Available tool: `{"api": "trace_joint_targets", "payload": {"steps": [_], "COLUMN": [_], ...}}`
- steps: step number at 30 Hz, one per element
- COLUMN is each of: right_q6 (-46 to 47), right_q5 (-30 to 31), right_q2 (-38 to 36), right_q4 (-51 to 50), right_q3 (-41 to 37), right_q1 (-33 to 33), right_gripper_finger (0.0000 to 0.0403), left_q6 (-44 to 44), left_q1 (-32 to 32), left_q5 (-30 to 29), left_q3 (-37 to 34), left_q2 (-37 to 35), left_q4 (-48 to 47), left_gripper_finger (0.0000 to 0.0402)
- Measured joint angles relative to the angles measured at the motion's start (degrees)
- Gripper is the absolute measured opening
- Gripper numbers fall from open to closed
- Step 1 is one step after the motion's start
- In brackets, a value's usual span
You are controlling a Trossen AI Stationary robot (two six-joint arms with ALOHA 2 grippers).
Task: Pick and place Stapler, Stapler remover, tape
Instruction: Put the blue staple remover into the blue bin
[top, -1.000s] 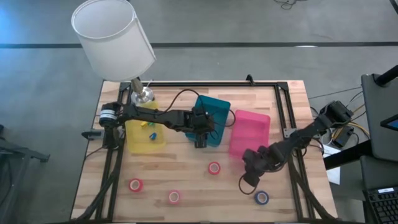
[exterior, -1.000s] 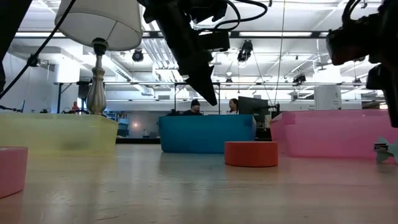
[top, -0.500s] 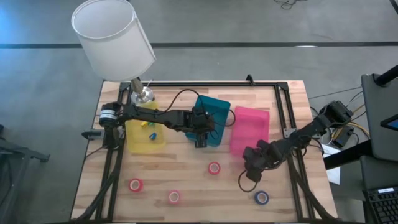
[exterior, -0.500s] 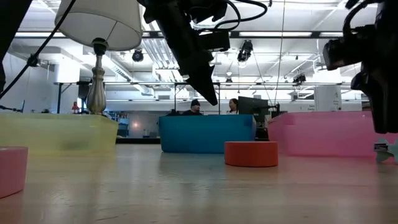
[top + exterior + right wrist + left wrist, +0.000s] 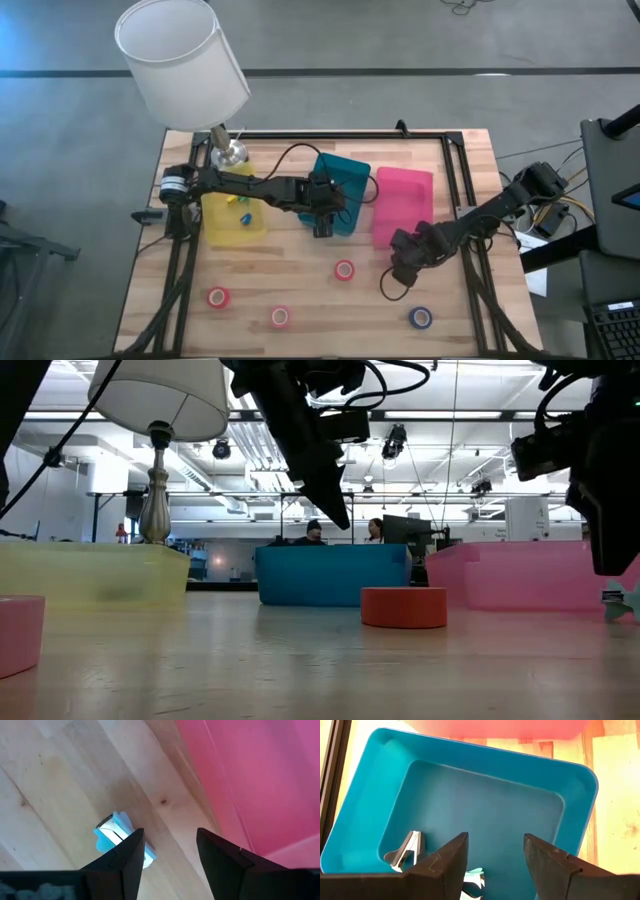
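Note:
My left gripper (image 5: pixel 495 855) hangs open over the teal bin (image 5: pixel 340 190), its fingers slanting down into it. On the bin's floor lie a grey stapler remover (image 5: pixel 405 851) and a pale one (image 5: pixel 472 879). My right gripper (image 5: pixel 167 852) points down, open, just off the near end of the pink bin (image 5: pixel 402 205). A light-blue stapler remover (image 5: pixel 116 837) lies on the wood beside its fingers, untouched. Red tape rolls (image 5: pixel 344 269) (image 5: pixel 218 297) (image 5: pixel 280 316) and a blue one (image 5: pixel 420 318) lie flat on the table. I cannot make out a stapler.
A yellow bin (image 5: pixel 235 215) with small coloured things stands at the left. A lamp (image 5: pixel 185 60) with a white shade rises at the far left corner. A black frame rail (image 5: pixel 455 180) runs along the table's edges. People show far behind the table in the low view.
My right gripper has shifted a little toward the table's left and far side, along the pink bin's near end, and has turned slightly. It stays open.

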Motion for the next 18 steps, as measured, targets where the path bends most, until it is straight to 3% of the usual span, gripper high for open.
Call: {"api": "trace_joint_targets", "payload": {"steps": [5,18], "right_q6": [2.4,-1.5], "right_q5": [0.0,-0.6], "right_q2": [0.0,0.4], "right_q4": [0.3,6.3], "right_q3": [0.0,-0.6], "right_q1": [0.0,2.5], "right_gripper_finger": [0.0176,0.0176], "left_q6": [-0.4,-0.6], "left_q1": [0.0,0.0], "left_q5": [0.0,0.0], "left_q3": [0.0,0.0], "left_q2": [0.0,0.0], "left_q4": [0.0,0.0], "left_gripper_finger": [0.0195,0.0195]}}
